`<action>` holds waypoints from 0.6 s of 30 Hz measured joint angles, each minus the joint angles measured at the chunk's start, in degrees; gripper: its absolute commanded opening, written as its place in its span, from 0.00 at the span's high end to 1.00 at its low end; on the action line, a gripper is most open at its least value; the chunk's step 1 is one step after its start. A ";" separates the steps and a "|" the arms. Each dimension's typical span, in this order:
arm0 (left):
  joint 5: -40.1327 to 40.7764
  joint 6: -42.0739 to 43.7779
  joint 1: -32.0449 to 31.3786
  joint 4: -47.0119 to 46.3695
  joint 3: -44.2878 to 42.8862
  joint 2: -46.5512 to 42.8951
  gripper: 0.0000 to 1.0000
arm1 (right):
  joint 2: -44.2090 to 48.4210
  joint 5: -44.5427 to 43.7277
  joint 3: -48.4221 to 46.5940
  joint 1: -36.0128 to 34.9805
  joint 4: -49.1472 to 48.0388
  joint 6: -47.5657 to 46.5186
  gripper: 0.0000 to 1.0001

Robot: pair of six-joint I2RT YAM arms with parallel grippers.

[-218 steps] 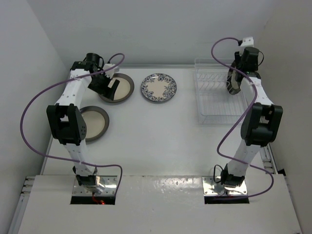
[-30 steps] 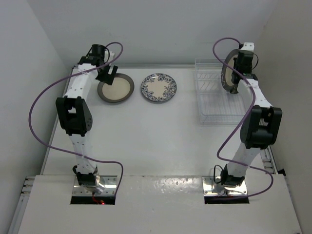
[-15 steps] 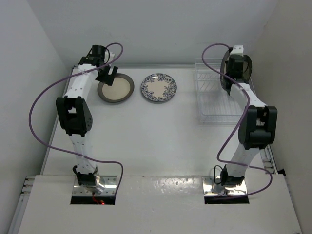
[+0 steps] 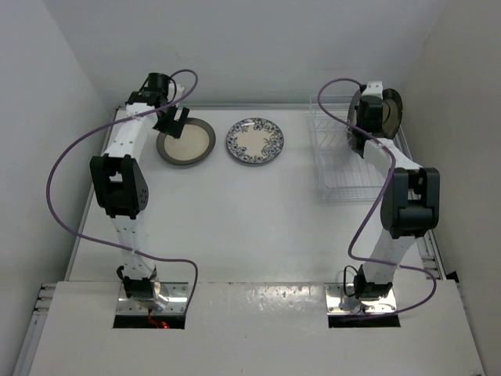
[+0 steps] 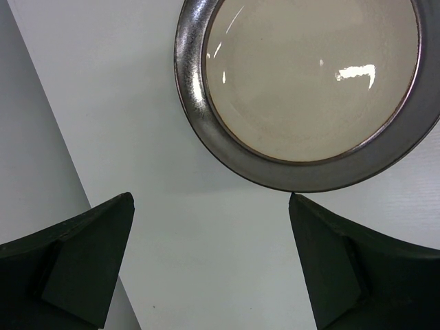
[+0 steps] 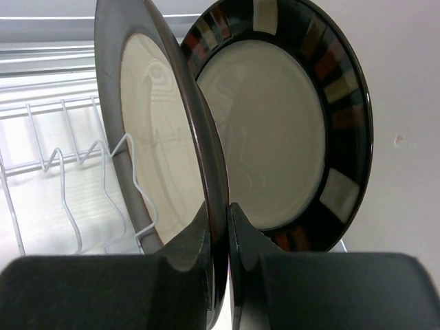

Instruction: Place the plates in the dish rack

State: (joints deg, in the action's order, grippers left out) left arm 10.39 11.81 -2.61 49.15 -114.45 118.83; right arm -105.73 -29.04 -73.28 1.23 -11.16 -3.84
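clamping an upright grey-rimmed plate [image 6: 148,137] over the rack [image 4: 338,188], right gripper [image 6: 218,213]; left gripper [image 5: 210,199] spread near second plate [image 5: 309,75].

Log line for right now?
right gripper shut on grey-rimmed plate, upright at rack beside striped plate | left gripper open near second grey-rimmed plate | floral plate on table
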 measured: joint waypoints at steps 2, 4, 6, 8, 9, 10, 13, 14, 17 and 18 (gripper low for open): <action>-0.02 0.00 0.02 -0.02 0.00 0.00 0.00 | 0.00 -0.09 0.00 0.00 0.00 0.50 0.79; -0.15 0.00 0.04 0.00 0.00 0.00 0.00 | 0.00 -0.22 -0.02 -0.02 0.17 1.49 0.53; -0.55 0.00 0.35 -0.02 0.00 0.00 0.00 | -0.02 -0.98 -0.02 -0.28 0.94 2.82 0.41; -0.98 0.00 0.50 -0.02 0.00 0.00 0.00 | -0.02 -1.81 -0.04 -0.37 1.68 3.72 0.30; -1.20 0.00 0.63 0.00 0.00 0.00 0.00 | 0.00 -2.16 -0.09 -0.42 2.08 4.11 0.27; -1.38 0.00 0.79 0.00 0.00 0.00 0.00 | 0.00 -2.49 -0.17 -0.50 2.45 4.57 0.21; -1.90 0.00 1.44 -0.02 0.13 0.00 0.00 | 0.02 -3.58 -0.59 -0.61 3.37 5.88 0.13; -2.23 0.00 1.77 -0.04 0.37 0.00 0.00 | 0.13 -4.04 -0.79 -0.63 3.82 6.38 0.10; -4.33 -0.20 3.19 0.07 1.42 0.24 0.00 | 1.33 -5.53 -1.18 -0.63 5.33 8.00 0.00; -5.25 -0.39 3.87 0.20 1.42 0.66 0.00 | 2.25 -5.81 -1.20 -0.63 5.88 8.39 0.00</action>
State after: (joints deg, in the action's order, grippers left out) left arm 5.15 11.42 1.26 49.34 -113.03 119.48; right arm -103.48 -34.85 -74.48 0.60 -5.28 4.56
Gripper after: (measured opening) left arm 1.000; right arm 0.985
